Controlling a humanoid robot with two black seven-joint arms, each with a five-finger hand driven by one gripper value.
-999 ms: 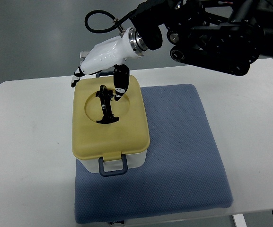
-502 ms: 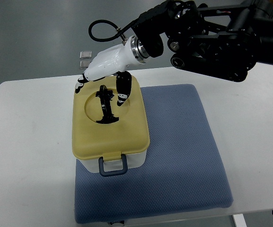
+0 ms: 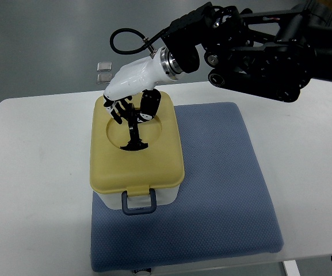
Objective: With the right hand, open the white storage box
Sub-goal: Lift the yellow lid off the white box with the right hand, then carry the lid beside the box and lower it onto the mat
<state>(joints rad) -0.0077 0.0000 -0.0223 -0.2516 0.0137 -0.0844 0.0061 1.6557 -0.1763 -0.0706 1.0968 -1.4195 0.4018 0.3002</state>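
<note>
From the top view, the box (image 3: 136, 155) sits on the far-left part of a blue mat (image 3: 212, 190) on a white table (image 3: 33, 172), its yellow lid (image 3: 154, 167) still down and the grey front latch (image 3: 138, 202) hanging at the near edge. The right hand (image 3: 130, 102) reaches in from the upper right, its white palm over the far rim of the lid and its dark fingers (image 3: 117, 109) curled down into the round recess around the upright black handle (image 3: 134, 132); they look closed on or right against it, though whether the grip is firm cannot be told. The left hand is not visible. The box looks like stiff, light plastic, smooth and a little slippery, so the whole thing may lift or slide on the mat if the latch holds the lid. The thin handle is the natural place to take hold for lifting; the latch at the front may need freeing first, judging by its position.
</note>
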